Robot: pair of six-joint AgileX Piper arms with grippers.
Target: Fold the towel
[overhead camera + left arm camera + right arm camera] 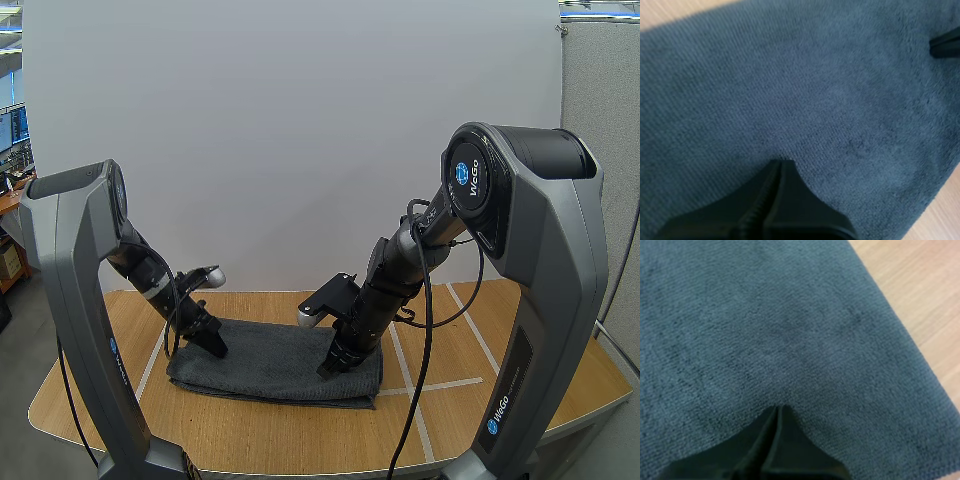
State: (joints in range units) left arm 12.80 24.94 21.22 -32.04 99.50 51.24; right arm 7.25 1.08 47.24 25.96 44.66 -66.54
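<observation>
A dark grey towel [275,365] lies folded into a long strip on the wooden table [300,440]. My left gripper [216,350] presses its tip down on the towel's left part. In the left wrist view its fingers lie together as one dark wedge [782,167] on the towel [805,90], holding nothing. My right gripper [328,370] presses on the towel's right part. Its fingers also form one shut wedge [779,412] on the cloth [770,325]. The other arm's tip [945,46] rests on the far end of the towel in the left wrist view.
Pale tape lines [440,385] mark the table to the right of the towel. Bare wood [920,295] lies just past the towel's right edge. The table's front edge [250,470] is close below the towel.
</observation>
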